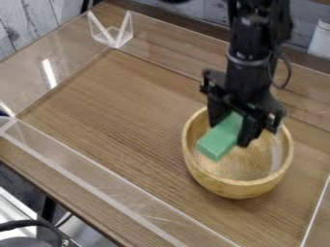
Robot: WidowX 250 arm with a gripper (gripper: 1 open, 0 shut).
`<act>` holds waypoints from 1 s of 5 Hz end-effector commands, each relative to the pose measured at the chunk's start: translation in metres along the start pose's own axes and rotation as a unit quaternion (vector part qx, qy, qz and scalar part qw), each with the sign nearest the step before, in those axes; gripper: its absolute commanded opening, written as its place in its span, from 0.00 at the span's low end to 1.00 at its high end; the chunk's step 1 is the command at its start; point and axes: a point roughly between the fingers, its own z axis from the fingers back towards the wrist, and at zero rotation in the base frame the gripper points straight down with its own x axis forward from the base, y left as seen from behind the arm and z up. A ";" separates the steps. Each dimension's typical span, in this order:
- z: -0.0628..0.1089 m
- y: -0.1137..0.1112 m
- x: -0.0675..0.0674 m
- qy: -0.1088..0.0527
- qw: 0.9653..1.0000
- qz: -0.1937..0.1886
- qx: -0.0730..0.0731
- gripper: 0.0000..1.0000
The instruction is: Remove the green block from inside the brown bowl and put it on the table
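"Pincer (229, 120) clamping on the green block (219, 137), holding it over the brown bowl (241, 182)!"

"So which step are we watching?"

"The lifting-out, I'm judging, with the table (114, 106) waiting."

"And what's the next move needing?"

"It's needing rim clearance, then a sideways carry and gentle lowering onto bare wood."

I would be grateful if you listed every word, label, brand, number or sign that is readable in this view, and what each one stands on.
There are none that can be read.
Green block: no lettering visible.
Brown bowl: only wood, no label visible.
Robot arm: no marking legible; any small print would be too blurred to read.
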 end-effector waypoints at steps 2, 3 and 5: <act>0.042 0.068 0.023 -0.057 0.995 0.080 0.020 0.00; 0.037 0.115 0.016 -0.053 0.992 0.113 0.030 0.00; 0.021 0.115 0.019 -0.049 0.992 0.110 0.030 0.00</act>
